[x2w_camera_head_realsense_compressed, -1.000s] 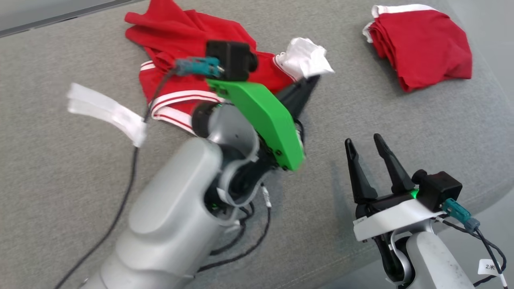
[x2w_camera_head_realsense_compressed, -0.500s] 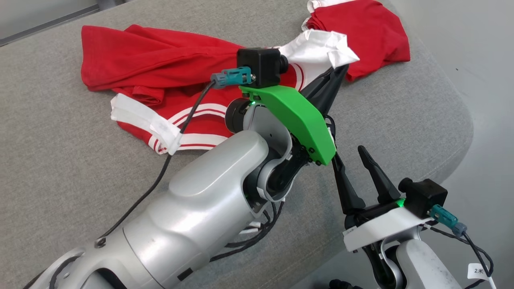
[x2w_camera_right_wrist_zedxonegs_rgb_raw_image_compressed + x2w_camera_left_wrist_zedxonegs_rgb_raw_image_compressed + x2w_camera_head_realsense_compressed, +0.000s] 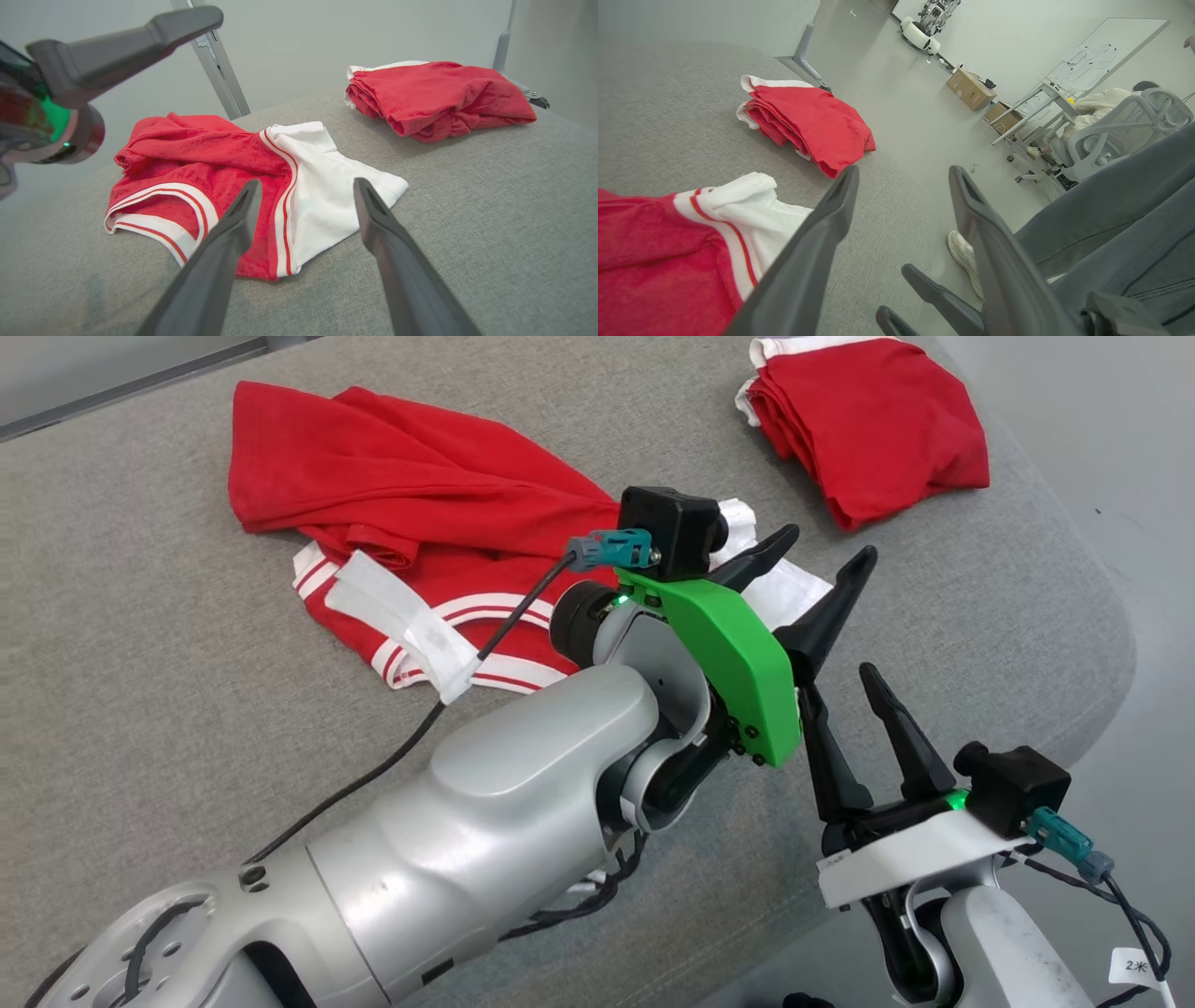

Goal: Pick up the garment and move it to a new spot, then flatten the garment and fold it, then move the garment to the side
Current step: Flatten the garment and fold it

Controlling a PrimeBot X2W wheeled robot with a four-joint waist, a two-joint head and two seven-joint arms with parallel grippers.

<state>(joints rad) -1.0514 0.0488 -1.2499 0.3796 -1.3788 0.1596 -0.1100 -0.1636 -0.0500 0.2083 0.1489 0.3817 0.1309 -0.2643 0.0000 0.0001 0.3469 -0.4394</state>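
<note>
The garment [image 3: 411, 513], red with white striped trim, is lying rumpled on the grey cushion [image 3: 140, 728], toward eleven o'clock in the head camera's picture. Its white sleeve [image 3: 327, 186] is spreading out flat at the three o'clock end of the heap, toward the robot's right.

The left gripper [image 3: 831, 543] is hanging over that sleeve with its two dark fingers splayed wide and nothing between them. Whether a fingertip is brushing the cloth I cannot tell. The fingers are pointing toward one o'clock, at the folded pile [image 3: 878, 420] of red cloth, which is resting well apart near the cushion's far right corner. The green cover [image 3: 738, 663] on the left wrist is tilting across the middle of the picture, with the black wrist camera [image 3: 672, 527] riding on top of it.

The right gripper [image 3: 840, 695] is hovering at five o'clock, just beside the left wrist. Its fingers are spread wide, holding nothing, and aiming up at twelve o'clock.

Looking along the left fingers, I am also seeing a person's leg in grey trousers [image 3: 1111, 224] off the cushion at four o'clock, with a white shoe [image 3: 966, 256] standing on the floor. An office chair [image 3: 1125, 126] is sitting at two o'clock.
</note>
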